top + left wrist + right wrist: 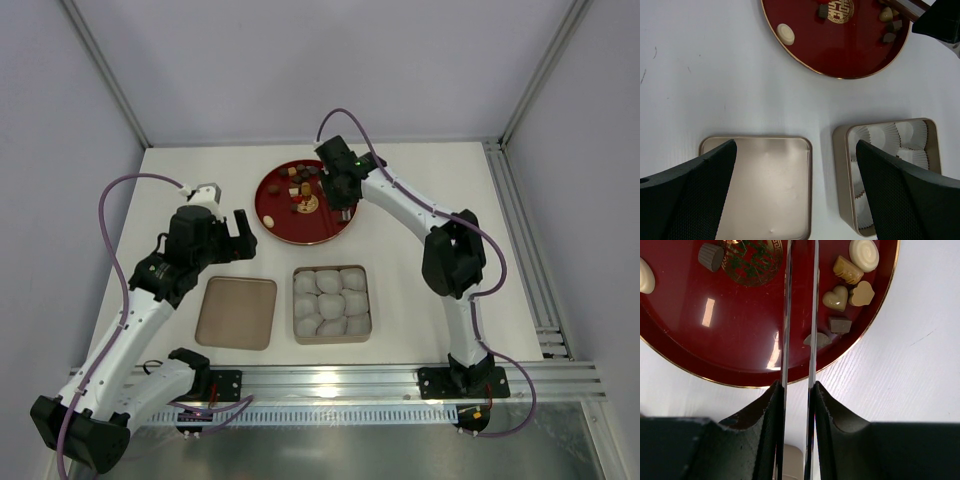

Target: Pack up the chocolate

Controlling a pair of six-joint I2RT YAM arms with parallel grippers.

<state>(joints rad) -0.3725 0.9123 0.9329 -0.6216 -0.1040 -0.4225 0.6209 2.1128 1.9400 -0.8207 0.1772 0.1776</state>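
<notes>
The chocolate [303, 185] lies as several small brown, tan and cream pieces on a round red plate [300, 228] at the back centre. My right gripper [345, 190] hovers over the plate's right side, shut on a pair of thin metal tongs [788, 315]. The two blades run close together up across the plate and out of the top of the right wrist view, so their tips are hidden. A pale piece [821, 340] lies just right of the blades, near a brown cube [840, 325]. My left gripper [796, 145] stands wide open and holds nothing, above the tin lid [765, 185].
A square gold tin [331, 268] lined with white paper cups sits in front of the plate. Its flat lid [236, 312] lies to the left of it. A cream round piece [785, 33] rests near the plate's left rim.
</notes>
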